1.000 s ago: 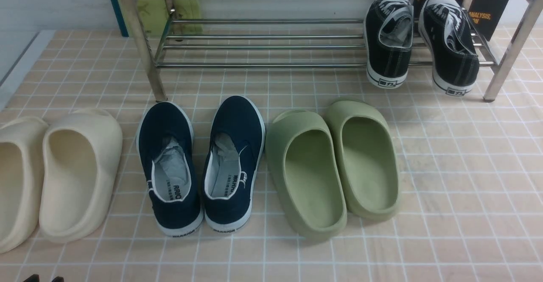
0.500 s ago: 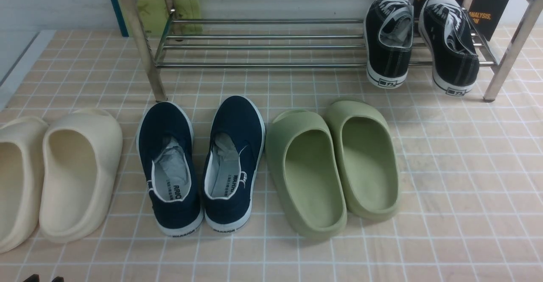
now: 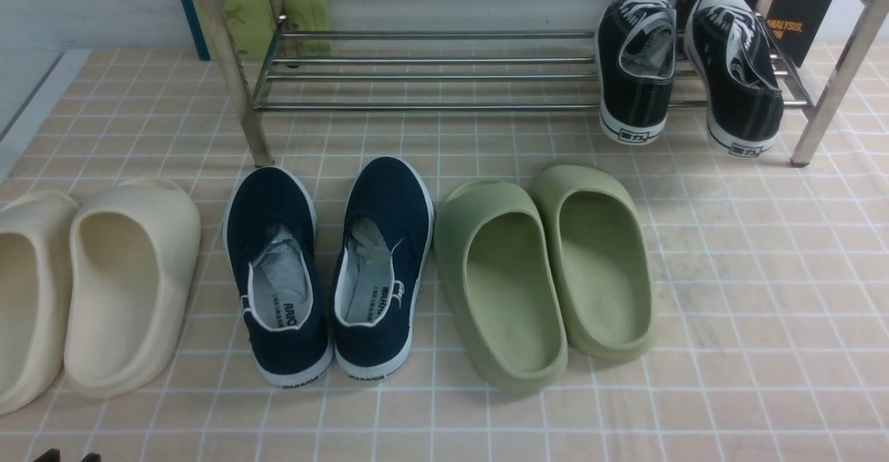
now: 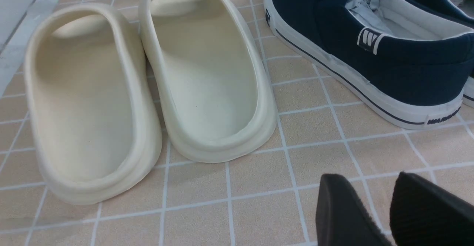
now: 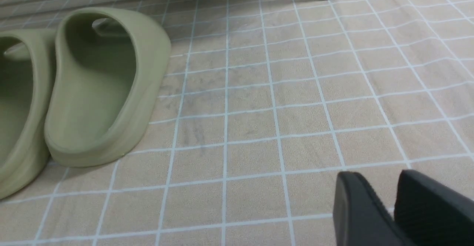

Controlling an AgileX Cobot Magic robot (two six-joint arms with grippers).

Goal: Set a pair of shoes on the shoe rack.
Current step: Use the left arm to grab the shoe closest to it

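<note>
The pair of shoes, two navy slip-ons with white soles, stands side by side on the tiled floor, the left one [image 3: 278,274] and the right one [image 3: 382,267], toes towards the shoe rack [image 3: 430,106]. The left shoe's heel and side also show in the left wrist view [image 4: 389,64]. My left gripper [image 4: 370,179] hangs low over bare tile behind and left of that shoe, jaws part open and empty; only its fingertips [image 3: 50,456] show at the front view's bottom edge. My right gripper [image 5: 377,175] is over bare tile right of the green slides, jaws part open and empty.
Black lace-up sneakers [image 3: 635,66] sit on the rack's lower shelf at the right. Olive-green slides [image 3: 542,274] stand right of the navy pair, cream slides [image 3: 125,281] left of it. A rack leg [image 3: 257,135] stands just beyond the left navy shoe.
</note>
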